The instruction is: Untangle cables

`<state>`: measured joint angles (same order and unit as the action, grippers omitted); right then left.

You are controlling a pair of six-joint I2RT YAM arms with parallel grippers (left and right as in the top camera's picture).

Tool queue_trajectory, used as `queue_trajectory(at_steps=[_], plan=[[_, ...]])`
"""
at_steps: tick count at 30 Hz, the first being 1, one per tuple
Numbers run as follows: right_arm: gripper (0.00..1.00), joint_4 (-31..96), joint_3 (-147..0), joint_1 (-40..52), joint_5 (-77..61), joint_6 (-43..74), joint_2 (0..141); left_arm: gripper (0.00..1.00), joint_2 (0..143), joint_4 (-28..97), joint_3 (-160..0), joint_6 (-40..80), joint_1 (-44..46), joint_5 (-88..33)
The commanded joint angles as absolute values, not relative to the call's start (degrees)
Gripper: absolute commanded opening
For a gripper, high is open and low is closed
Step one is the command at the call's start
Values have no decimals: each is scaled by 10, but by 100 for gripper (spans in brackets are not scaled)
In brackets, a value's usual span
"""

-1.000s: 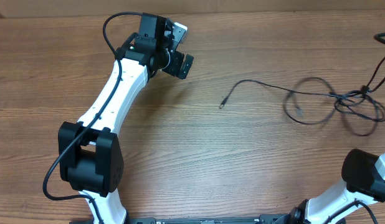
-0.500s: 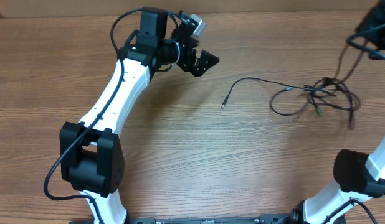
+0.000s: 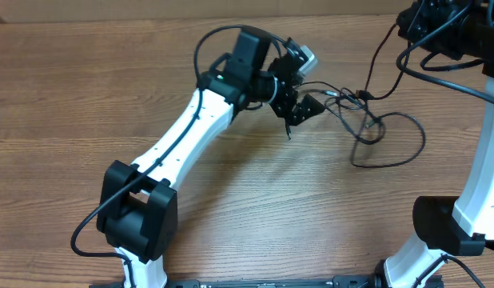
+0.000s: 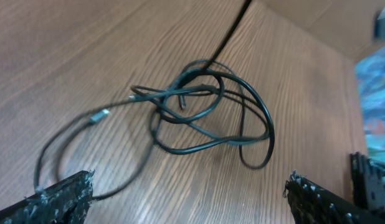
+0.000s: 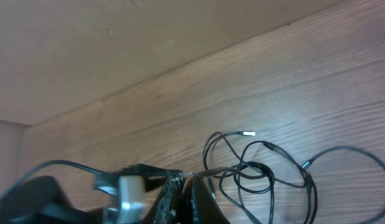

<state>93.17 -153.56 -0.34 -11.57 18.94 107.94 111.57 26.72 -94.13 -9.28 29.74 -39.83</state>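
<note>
The cables (image 3: 367,120) lie in a loose black knot on the wooden table, with a wide loop (image 3: 395,152) spreading to the front right. Two strands of a loop rise from the knot to my right gripper (image 3: 408,24), which hangs above the far right and is shut on it; its fingers (image 5: 194,198) pinch that loop. My left gripper (image 3: 299,106) hovers open at the knot's left edge. Seen from the left wrist, the knot (image 4: 199,106) lies ahead of the wide-apart fingertips (image 4: 58,196), with nothing between them. A silver plug (image 5: 247,133) ends one cord.
The table's far edge (image 5: 180,59) meets a plain wall just behind the cables. The left arm's white forearm (image 3: 187,136) stretches diagonally across the table's middle. The right arm's base (image 3: 443,232) stands at the front right.
My left arm has swung right, to the knot's edge. The right gripper has moved left and up with its loop, dragging the tangle leftward across the table.
</note>
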Motion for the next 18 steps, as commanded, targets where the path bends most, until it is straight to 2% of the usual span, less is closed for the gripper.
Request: queue_trajectory(at_steps=[1,6,18], plan=[[4,917,-1538,-3,-138,201,1064,100,1122,281,-951,-110,316,-327],[4,914,-1538,-3,-141,201,1064,99,1122,291,-950,-139,327,-277],[4,916,-1538,-3,-203,188,1064,99,1141,291,-950,-288,332,-286]])
